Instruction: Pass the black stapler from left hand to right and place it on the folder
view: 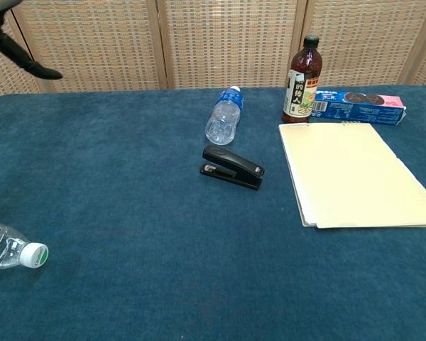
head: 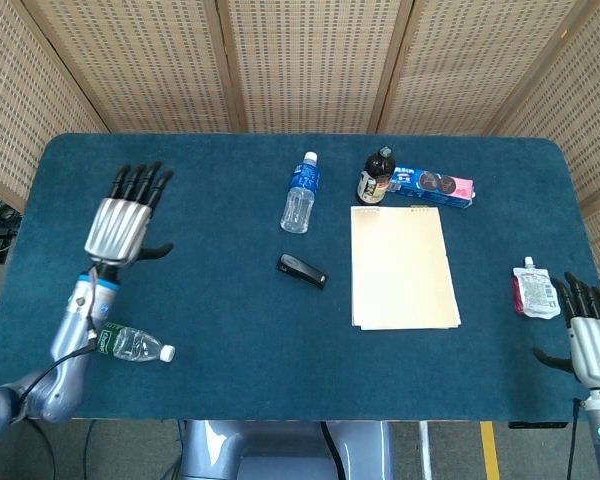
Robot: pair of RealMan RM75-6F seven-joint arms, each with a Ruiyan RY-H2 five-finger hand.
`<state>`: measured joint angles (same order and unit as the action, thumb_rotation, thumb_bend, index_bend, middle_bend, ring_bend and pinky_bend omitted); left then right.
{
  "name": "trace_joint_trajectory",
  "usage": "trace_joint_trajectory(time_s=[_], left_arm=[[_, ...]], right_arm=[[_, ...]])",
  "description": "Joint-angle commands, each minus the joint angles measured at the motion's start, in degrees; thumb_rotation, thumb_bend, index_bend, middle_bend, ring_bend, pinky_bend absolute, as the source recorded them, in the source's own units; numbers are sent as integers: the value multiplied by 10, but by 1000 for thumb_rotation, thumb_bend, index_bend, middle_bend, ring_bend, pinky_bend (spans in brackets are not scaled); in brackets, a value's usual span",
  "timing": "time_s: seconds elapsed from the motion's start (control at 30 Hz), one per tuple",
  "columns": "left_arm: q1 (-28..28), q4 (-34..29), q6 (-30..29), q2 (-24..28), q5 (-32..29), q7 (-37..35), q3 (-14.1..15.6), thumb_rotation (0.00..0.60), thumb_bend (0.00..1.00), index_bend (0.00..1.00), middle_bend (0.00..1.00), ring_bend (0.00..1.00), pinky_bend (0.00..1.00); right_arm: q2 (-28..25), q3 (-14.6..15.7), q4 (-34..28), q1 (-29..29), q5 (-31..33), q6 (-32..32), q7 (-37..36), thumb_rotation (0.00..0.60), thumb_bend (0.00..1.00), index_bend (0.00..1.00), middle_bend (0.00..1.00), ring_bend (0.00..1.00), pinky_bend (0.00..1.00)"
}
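Note:
The black stapler (head: 302,270) (view: 231,167) lies on the blue table just left of the cream folder (head: 402,266) (view: 358,175), untouched. My left hand (head: 126,220) is raised far to the left, fingers spread, holding nothing; the chest view catches only a dark fingertip (view: 18,51) at the top left corner. My right hand (head: 590,338) hovers at the table's right front edge, fingers apart and empty. It does not show in the chest view.
A clear water bottle (head: 300,193) (view: 224,116) lies behind the stapler. A dark drink bottle (head: 377,176) (view: 302,72) and a biscuit box (head: 432,186) (view: 360,103) stand behind the folder. Another water bottle (head: 130,343) (view: 7,249) lies front left. A pouch (head: 535,291) sits near my right hand.

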<state>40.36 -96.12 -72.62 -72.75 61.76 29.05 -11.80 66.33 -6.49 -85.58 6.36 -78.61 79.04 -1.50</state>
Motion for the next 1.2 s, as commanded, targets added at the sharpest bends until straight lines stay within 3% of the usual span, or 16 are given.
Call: trace_joint_trajectory(time_s=[0.03,0.23,0.47,0.63,0.83,1.0,1.2], left_arm=[[-69,-36,-81,31,39,-13,40,600,163,0,0,0,0],[-168,0,-180,7,89,-34,102,600,165,0,0,0,0],[-237,61,-199,-9,136,-93,154,600,172,0,0,0,0],[-256,78,-211,-9,161,-113,152,600,174,0,0,0,0],[-260,86,-199,-9,158,-135,131,600,176,0,0,0,0],[-264,90,-181,-4,152,-150,119,600,176,0,0,0,0],[-267,96,-165,2,144,-169,104,600,176,0,0,0,0]], right_arm=[[4,4,-6,2,-5,0,12,600,139,43,0,0,0],[15,8,-5,6,-14,0,34,600,140,43,0,0,0],[30,3,-9,19,-14,-6,59,600,139,52,0,0,0],[46,-13,-47,50,-29,-11,109,600,140,134,0,0,2],[81,-37,-112,100,-29,-39,196,600,132,248,0,0,78],[147,-63,-142,151,15,-73,287,600,141,332,0,0,125],[239,-85,-134,202,80,-97,368,600,143,340,0,0,128]])
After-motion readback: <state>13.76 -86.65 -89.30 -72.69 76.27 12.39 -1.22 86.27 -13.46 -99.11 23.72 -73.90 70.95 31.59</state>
